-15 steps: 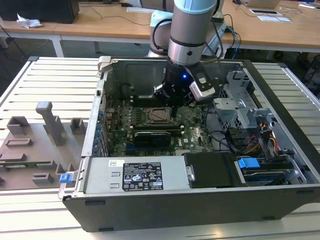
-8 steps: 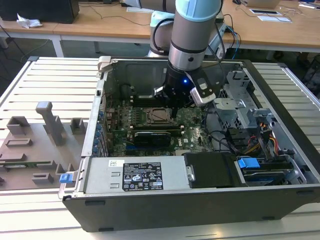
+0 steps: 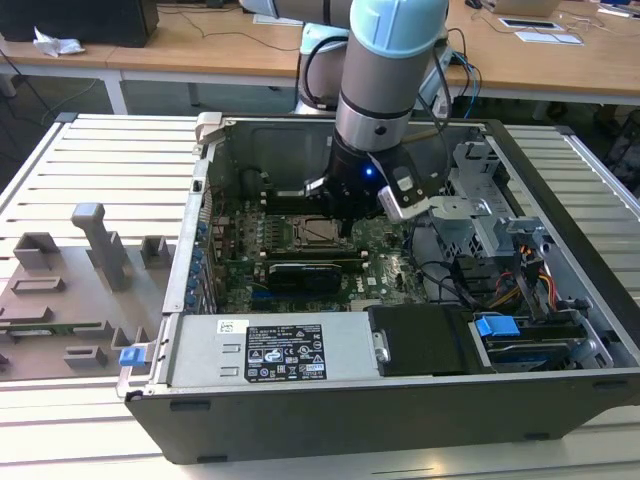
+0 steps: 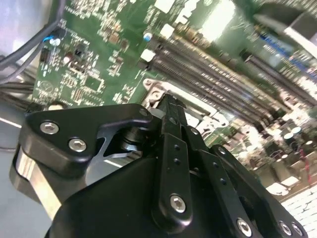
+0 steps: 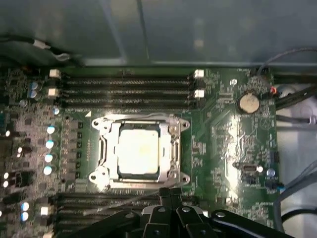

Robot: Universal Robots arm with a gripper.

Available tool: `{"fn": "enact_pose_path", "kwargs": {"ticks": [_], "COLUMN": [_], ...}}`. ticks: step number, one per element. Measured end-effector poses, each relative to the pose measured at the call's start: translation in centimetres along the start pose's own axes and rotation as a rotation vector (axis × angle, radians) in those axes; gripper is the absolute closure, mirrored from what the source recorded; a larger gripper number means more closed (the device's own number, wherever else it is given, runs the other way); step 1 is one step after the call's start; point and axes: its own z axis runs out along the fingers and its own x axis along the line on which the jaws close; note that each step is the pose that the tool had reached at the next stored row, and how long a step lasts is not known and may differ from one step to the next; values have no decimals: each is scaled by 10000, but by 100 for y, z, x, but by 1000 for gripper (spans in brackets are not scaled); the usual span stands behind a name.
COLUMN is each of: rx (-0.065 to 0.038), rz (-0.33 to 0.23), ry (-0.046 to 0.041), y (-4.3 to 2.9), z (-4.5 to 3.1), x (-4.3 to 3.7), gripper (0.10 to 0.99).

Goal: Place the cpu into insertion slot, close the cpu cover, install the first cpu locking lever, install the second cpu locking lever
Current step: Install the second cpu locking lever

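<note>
Exterior view: an open computer case (image 3: 400, 400) lies on a slatted bench (image 3: 90, 160), with grey moulded fixtures (image 3: 70, 290) on the bench towards the exterior view's left.
Arm: a grey and pale blue robot arm (image 3: 385, 90) reaches down into the case from above.
Motherboard: a green board (image 5: 233, 144) covers the case floor, with long black memory slots (image 5: 126, 89) on either side of the socket.
Pincer: the black pincer (image 5: 171, 191) hangs low over the board, just beside one edge of the socket; its fingertips are pressed together and nothing is held between them.
Cpu cover: the silvery frame plate (image 5: 173, 148) lies flat down over the socket in the first wrist view.
Insertion slot: the socket (image 3: 313, 232) sits near the middle of the board, its metal rim (image 5: 101, 173) showing round the cover.
Cpu: the silvery-grey chip (image 5: 138, 151) sits in the insertion slot, showing through the cover's square opening.
Levers: thin wire levers (image 5: 143, 116) lie close along the socket edges; whether they are latched cannot be told.
</note>
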Motion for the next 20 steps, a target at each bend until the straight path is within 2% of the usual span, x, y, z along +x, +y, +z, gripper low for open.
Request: {"fn": "enact_pose_path", "kwargs": {"ticks": [4, 6, 10, 12, 14, 20], "rx": [-19, -36, -103, -167, -201, -248], "rz": [-1, -2, -3, -4, -5, -6], "ry": [-4, -4, -6, -5, -7, -5], "y": [-107, -139, -143, -132, -118, -109], "z": [-12, -12, 13, 31, 44, 152], "x": [63, 103, 216, 279, 312, 559], "gripper": [980, 980, 980, 980, 980, 980]}}
